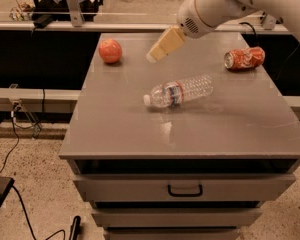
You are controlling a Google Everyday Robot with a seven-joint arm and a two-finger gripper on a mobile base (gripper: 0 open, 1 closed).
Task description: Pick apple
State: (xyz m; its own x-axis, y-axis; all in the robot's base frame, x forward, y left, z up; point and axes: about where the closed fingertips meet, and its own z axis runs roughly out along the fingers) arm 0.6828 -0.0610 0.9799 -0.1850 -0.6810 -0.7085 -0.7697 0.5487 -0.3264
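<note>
Now the hand (160,48), open or closed I cannot tell, is hovering over the bench (230,129) near the apple (110,51), probably approaching and needing to descend around it.

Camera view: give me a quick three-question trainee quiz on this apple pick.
1. True or false: the gripper is touching the apple.
2. What lies nearest the middle of the cabinet top? A) mug B) water bottle C) apple
3. How many objects rest on the cabinet top?
Key: 1 false, the gripper hovers apart, beside the apple; 2 B; 3 three: apple, water bottle, crushed soda can.
</note>
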